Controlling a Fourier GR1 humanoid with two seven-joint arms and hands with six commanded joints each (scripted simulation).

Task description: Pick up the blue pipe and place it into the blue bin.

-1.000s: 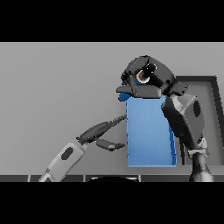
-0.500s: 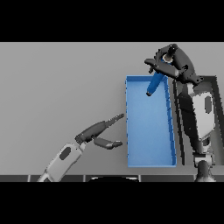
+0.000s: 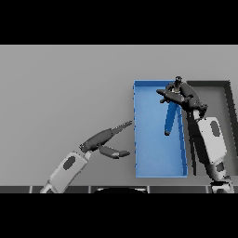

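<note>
Right now the right hand (image 3: 179, 95) hangs over the far end of the blue bin (image 3: 158, 162), its fingers curled round the upper end of the blue pipe (image 3: 171, 118). From the grip, the pipe slants down and toward the robot, its lower end pointing at the bin's floor, close to the wall on the hand's own side. Whether that end touches the floor or hovers above it, I cannot tell from here.

To my eye the carry is all but over and the release is what matters. I would lower the hand a little so the pipe's free end meets the floor, then tip it flat along the bin's length before loosening the fingers. Dropping it from height risks it bouncing against the near wall or leaning over the rim toward the dark tray (image 3: 225, 90) just beyond the hand.

Well away across the bin, the left hand (image 3: 109, 139) rests with straight fingers, idle beside the outer wall.
</note>
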